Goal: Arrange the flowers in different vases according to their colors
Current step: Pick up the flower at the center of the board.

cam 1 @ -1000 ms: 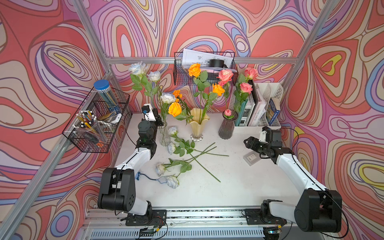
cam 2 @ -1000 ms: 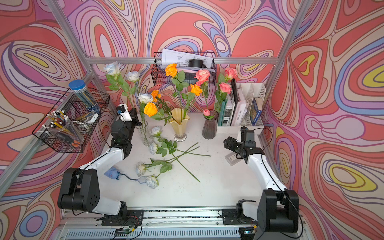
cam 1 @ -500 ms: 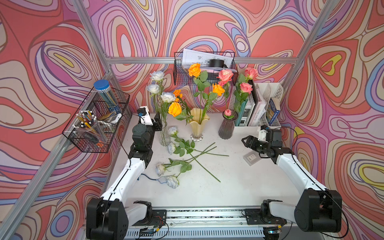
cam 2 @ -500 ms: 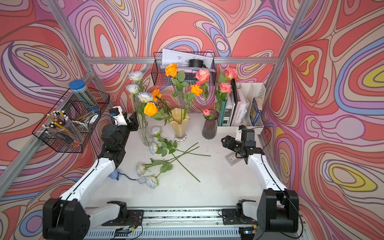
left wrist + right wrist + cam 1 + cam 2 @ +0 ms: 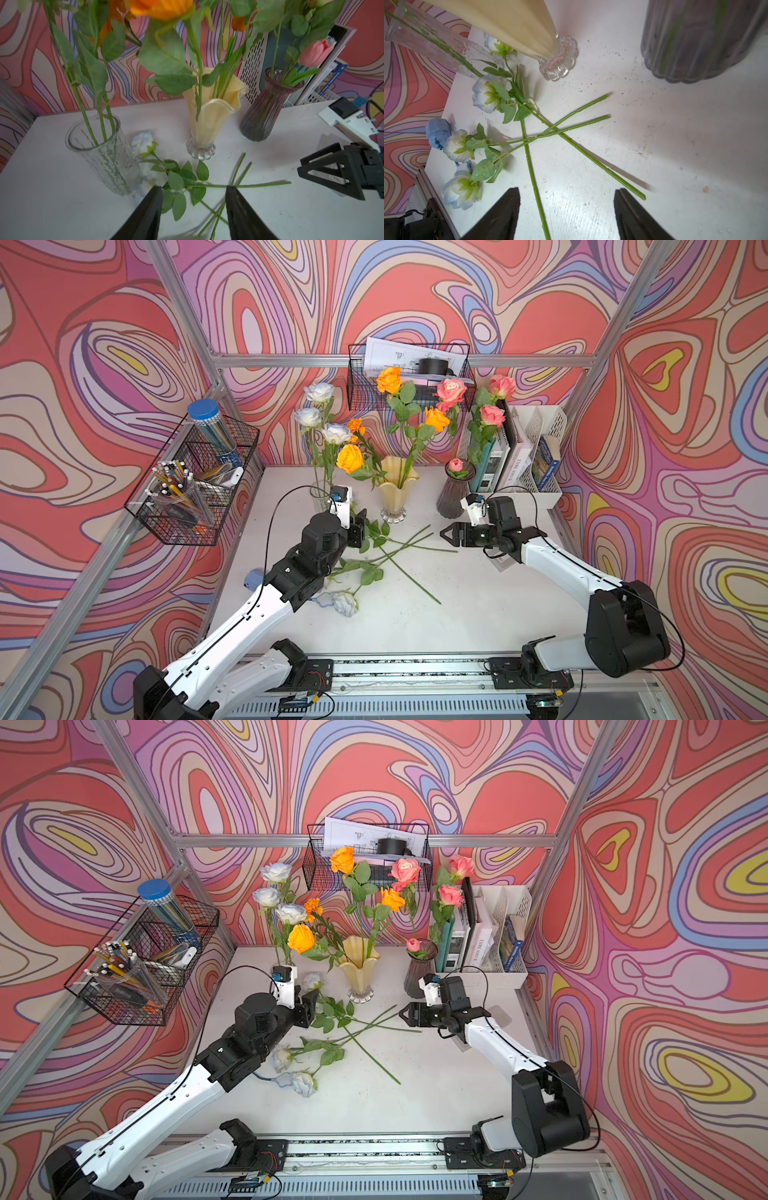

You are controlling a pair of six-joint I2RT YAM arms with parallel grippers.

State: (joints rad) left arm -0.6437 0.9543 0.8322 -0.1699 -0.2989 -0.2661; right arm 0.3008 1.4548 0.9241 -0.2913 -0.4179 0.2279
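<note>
Holding left pincer (image 5: 193, 188) and right pincer (image 5: 566, 189) spread, empty. Already standing sorted: oranges (image 5: 390, 379) in yellow vase (image 5: 209, 116), pinks (image 5: 451, 389) in purple vase (image 5: 261, 116), three whites (image 5: 319, 391) in clear vase (image 5: 108, 149). Lying loose between pincers on desk (image 5: 457, 614), waiting: four white roses (image 5: 456, 145).

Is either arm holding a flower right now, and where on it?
Nothing is held. The left gripper and right gripper both show open, empty jaws.

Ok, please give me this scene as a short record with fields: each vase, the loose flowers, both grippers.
clear vase: three white roses
yellow vase: orange flowers
purple vase: pink flowers
table: four loose roses, white, lying with stems crossed
left gripper: open, empty, by the loose roses
right gripper: open, empty, near the purple vase
</note>
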